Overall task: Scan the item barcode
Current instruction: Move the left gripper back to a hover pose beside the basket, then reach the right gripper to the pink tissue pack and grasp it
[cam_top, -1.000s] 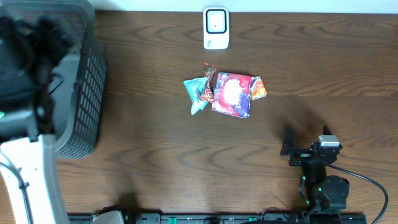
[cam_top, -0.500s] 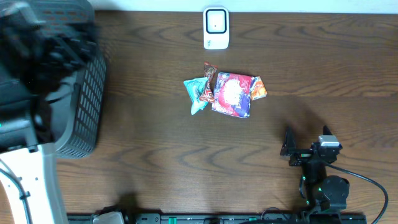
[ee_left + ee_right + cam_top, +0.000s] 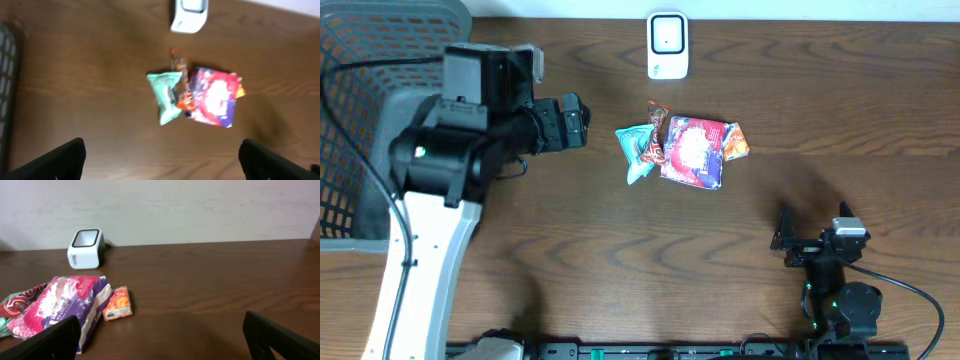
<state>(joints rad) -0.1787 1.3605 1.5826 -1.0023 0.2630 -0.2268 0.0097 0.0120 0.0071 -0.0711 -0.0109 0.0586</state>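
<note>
A white barcode scanner (image 3: pixel 667 45) stands at the table's far edge, also seen in the left wrist view (image 3: pixel 190 15) and the right wrist view (image 3: pixel 85 248). In front of it lies a cluster of items: a teal packet (image 3: pixel 638 150), a red-brown wrapper (image 3: pixel 657 130), a purple-pink bag (image 3: pixel 693 152) and a small orange packet (image 3: pixel 735 142). My left gripper (image 3: pixel 575 122) hovers just left of the cluster, open and empty. My right gripper (image 3: pixel 813 222) rests near the front right, open, with nothing between its fingers (image 3: pixel 50 340).
A dark mesh basket (image 3: pixel 360 120) fills the far left of the table, and its edge shows in the left wrist view (image 3: pixel 5 75). Bare wood lies between the cluster and the right gripper. A pale wall (image 3: pixel 200 205) rises behind the scanner.
My left arm has swung right from over the basket to just left of the packets, and its jaws have widened. The right arm and the items have not moved.
</note>
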